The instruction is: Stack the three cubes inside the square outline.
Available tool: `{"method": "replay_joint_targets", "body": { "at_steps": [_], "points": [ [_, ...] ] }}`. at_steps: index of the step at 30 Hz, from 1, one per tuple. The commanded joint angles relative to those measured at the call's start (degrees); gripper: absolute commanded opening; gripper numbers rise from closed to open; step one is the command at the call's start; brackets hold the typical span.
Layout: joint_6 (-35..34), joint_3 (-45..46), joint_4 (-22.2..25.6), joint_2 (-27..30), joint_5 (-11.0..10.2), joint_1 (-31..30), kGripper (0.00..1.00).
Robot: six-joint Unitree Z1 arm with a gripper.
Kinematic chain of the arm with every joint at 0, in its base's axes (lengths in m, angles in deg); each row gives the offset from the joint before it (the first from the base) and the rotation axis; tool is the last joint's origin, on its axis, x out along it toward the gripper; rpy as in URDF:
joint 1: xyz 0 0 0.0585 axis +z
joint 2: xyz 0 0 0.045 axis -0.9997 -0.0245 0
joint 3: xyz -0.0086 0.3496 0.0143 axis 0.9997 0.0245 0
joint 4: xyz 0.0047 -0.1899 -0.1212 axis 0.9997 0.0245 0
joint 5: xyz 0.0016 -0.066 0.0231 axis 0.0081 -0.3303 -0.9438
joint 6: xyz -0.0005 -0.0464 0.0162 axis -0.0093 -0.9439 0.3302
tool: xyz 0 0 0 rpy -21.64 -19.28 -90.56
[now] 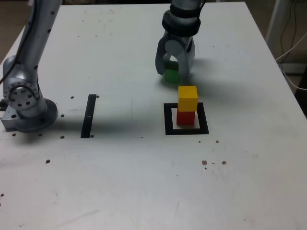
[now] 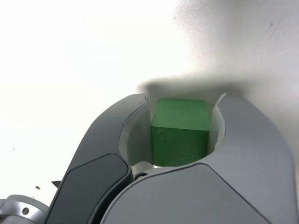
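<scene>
here the end effector (image 1: 175, 72) pinches the green cube (image 2: 180, 132) on open table (image 1: 144, 182), near the square outline (image 1: 186, 131).

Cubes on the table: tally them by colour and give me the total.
Red cube: 1, inside the square outline, under the yellow one.
Yellow cube: 1, stacked on the red.
Green cube: 1, between the jaws of the hand.
Total: 3 cubes.
</scene>
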Motion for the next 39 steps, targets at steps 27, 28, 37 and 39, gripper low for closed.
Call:
{"method": "replay_joint_targets", "body": {
  "at_steps": [27, 28, 37, 39],
  "points": [
    [-12.78, -5.11, 9.87, 7.94, 0.94, -4.67, 0.3],
    [-13.52, -5.42, 10.5, 8.26, 0.93, -4.98, 0.3],
    [-18.6, -10.41, 16.32, 9.46, 1.63, -9.17, 0.3],
    [-19.53, -11.77, 17.67, 9.36, 1.97, -10.34, 0.3]
  ]
}}
